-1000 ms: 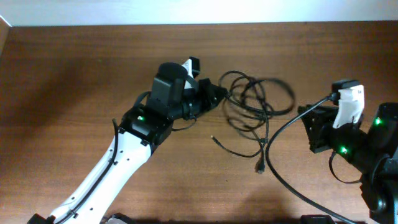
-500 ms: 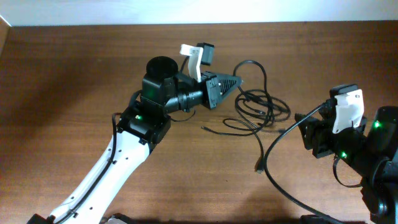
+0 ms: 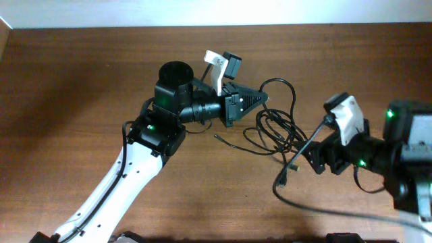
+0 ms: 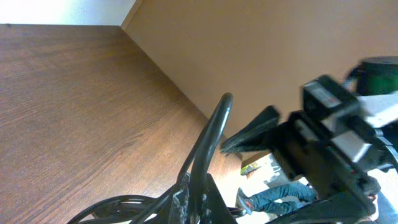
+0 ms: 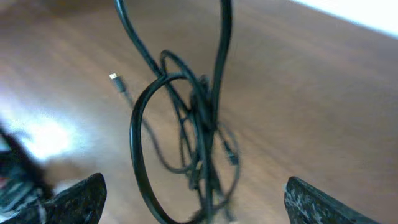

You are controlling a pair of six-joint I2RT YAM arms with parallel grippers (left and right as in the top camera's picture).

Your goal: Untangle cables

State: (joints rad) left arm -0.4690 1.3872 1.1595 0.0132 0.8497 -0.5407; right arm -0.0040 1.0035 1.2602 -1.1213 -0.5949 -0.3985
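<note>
Left hand point(image 3: 260, 98) pinches the cables point(image 3: 280, 128) raised, exposing loops; right hand point(image 3: 308, 157) (at 4 o'clock) spread wide, empty.

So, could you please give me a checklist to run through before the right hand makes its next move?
1. Left hand shut on one of the cables: ok.
2. Right hand open, nothing in it: ok.
3. Right hand facing the cables: ok.
4. Cables separated: not ok, looped together.
5. Loose plug hanging in the air: ok.
6. Which cable the plug belongs to: cannot tell.
</note>
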